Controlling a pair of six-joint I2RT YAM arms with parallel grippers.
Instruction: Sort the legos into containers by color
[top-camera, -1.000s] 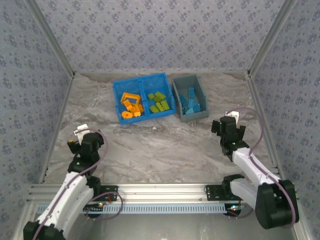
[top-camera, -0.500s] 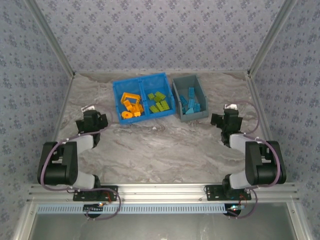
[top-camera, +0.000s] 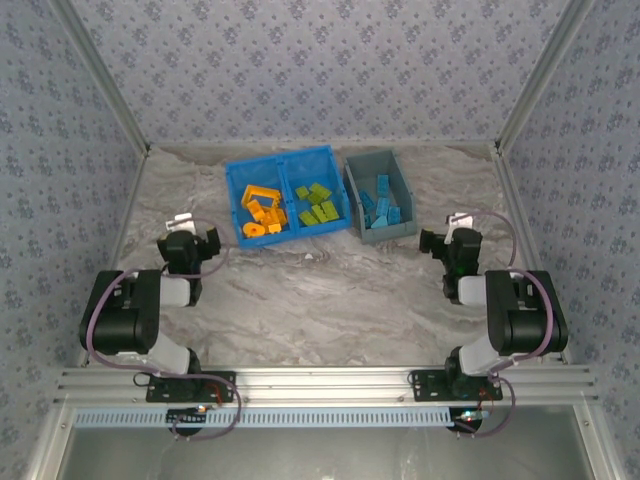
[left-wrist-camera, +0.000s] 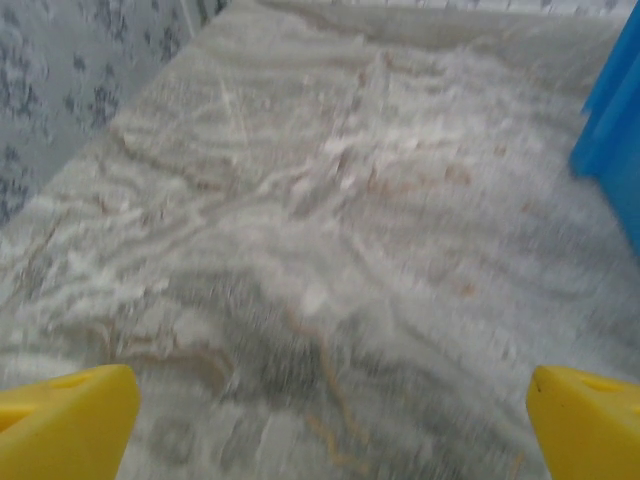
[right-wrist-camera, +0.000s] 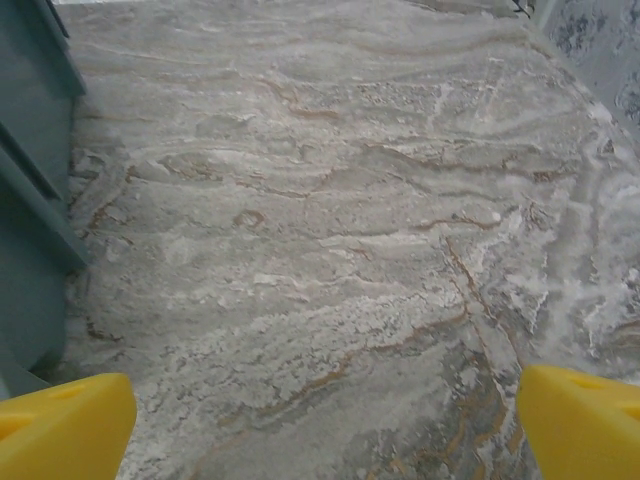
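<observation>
Both my pincers gape wide, holding nothing.
My left gripper (left-wrist-camera: 330, 425) and right gripper (right-wrist-camera: 325, 425) hang low over the table (top-camera: 330, 290), apart from the bins. The orange legos (top-camera: 262, 212) and green legos (top-camera: 318, 205) lie in the blue bin (top-camera: 300, 233), one colour to each compartment, and the blue legos (top-camera: 380, 207) in the grey bin (top-camera: 392, 232). Sorting looks done, so I'd park slowly, well away from the walls.

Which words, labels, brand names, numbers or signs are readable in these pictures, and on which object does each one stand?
No text can be read in these pictures.
White tab on the left wrist: too small to tell if it bears print.
White tab on the right wrist: too small as well.
Blue bin, grey bin, legos: no marking visible.
</observation>
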